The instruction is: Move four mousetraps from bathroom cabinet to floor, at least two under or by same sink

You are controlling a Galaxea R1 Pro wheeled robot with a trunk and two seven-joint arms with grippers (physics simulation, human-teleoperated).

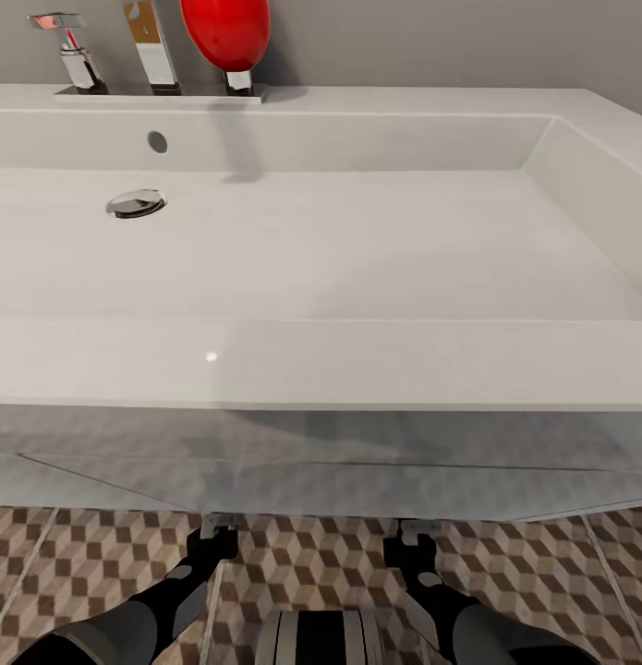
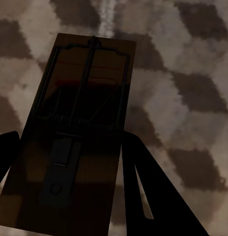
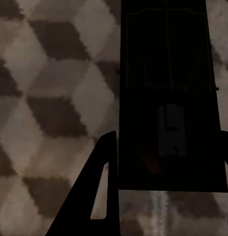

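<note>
The white sink (image 1: 357,360) stretches across the head view, and both my arms reach under its front edge toward the cube-patterned bathroom floor (image 1: 99,554). In the left wrist view, a brown mousetrap (image 2: 84,88) with wire parts sits between the fingers of my left gripper (image 2: 69,135), just above the shadowed floor (image 2: 192,73). The right wrist view shows a second mousetrap (image 3: 165,59) held the same way in my right gripper (image 3: 170,132) over the floor (image 3: 54,73). In the head view the fingertips of the left gripper (image 1: 219,528) and right gripper (image 1: 419,531) are hidden under the basin. The cabinet is out of view.
A chrome tap (image 1: 154,46), a round drain (image 1: 136,203) and a red rounded object (image 1: 225,32) are on the sink, with a grey wall behind. The basin's underside hangs low over the fingertips of both grippers. My own base (image 1: 321,637) shows at the bottom middle.
</note>
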